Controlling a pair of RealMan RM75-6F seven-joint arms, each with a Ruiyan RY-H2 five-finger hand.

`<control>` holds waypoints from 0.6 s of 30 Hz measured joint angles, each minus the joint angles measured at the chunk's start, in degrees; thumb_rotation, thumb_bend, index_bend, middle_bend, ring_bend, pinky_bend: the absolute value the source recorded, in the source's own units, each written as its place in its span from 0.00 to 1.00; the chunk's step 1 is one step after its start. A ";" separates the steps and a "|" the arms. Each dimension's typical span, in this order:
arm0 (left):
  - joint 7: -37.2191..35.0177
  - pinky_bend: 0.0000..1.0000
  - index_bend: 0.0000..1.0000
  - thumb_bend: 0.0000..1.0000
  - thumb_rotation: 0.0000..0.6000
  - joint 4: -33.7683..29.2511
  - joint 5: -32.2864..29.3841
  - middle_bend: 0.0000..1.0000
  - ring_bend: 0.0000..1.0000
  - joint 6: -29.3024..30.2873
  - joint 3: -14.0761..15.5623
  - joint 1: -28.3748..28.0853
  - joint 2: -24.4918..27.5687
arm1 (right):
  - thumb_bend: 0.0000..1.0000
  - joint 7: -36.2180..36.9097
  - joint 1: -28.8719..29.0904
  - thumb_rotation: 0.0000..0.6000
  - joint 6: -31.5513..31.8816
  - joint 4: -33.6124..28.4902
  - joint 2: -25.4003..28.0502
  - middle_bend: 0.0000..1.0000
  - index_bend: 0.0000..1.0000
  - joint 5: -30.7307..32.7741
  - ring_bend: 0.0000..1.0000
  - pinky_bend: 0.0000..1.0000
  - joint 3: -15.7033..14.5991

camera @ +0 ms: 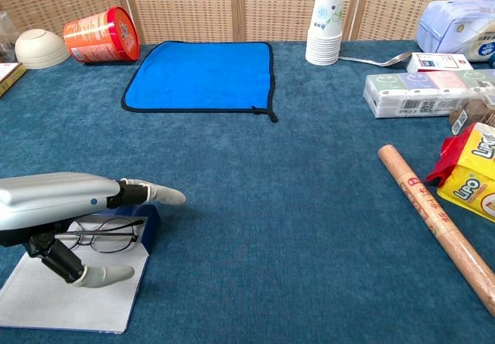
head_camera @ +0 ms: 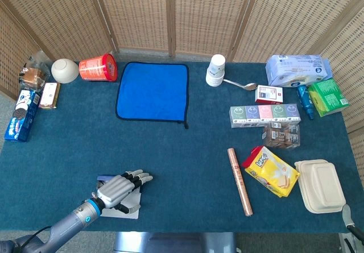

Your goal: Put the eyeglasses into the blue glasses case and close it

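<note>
One container matters here: the blue glasses case [camera: 116, 240], lying open near the front left of the table [camera: 294, 205], w/ its pale lid flap spread flat toward me. The eyeglasses [camera: 104, 234] sit inside the blue tray part, lenses up, partly under my left hand [camera: 66, 205]. That hand hovers flat over the case, fingers stretched out and apart, thumb hanging below; it has hold of nothing. In the head view the left hand covers most of the case, only a blue corner and some pale flap showing.

My right hand: only partly seen, at the bottom right edge of the head view.

Other containers: a white bowl [head_camera: 65, 70] at back left, upside down; a red canister [head_camera: 98, 68] tipped on its side next to it; a stack of paper cups [head_camera: 215, 70] at back centre, beside a spoon [head_camera: 241, 84]; a closed beige clamshell box [head_camera: 321, 185] at front right. A blue cloth [head_camera: 152, 90] lies flat btw canister and cups.
</note>
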 measured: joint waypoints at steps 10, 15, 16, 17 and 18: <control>-0.31 0.11 0.03 0.33 0.66 -2.63 1.65 0.08 0.00 -0.09 1.48 -0.15 1.55 | 0.37 0.06 -0.13 1.00 0.13 0.01 -0.03 0.04 0.00 -0.13 0.00 0.10 -0.04; -0.32 0.11 0.03 0.33 0.67 -3.61 2.28 0.08 0.00 -0.20 2.47 -0.06 2.29 | 0.37 0.36 -0.25 1.00 0.26 0.17 -0.04 0.04 0.00 -0.02 0.00 0.10 -0.01; -0.33 0.11 0.03 0.33 0.67 -3.88 2.42 0.08 0.00 -0.24 2.71 -0.02 2.49 | 0.37 0.43 -0.27 1.00 0.28 0.20 -0.06 0.05 0.00 -0.02 0.00 0.10 -0.01; -0.40 0.11 0.03 0.33 0.66 -4.20 2.59 0.08 0.00 -0.31 3.04 0.02 2.77 | 0.37 0.50 -0.29 1.00 0.30 0.25 -0.07 0.04 0.00 -0.01 0.00 0.10 -0.01; -0.50 0.11 0.03 0.33 0.66 -4.43 2.73 0.08 0.00 -0.38 3.28 0.05 2.99 | 0.37 0.63 -0.31 1.00 0.32 0.32 -0.10 0.05 0.00 0.01 0.00 0.10 -0.01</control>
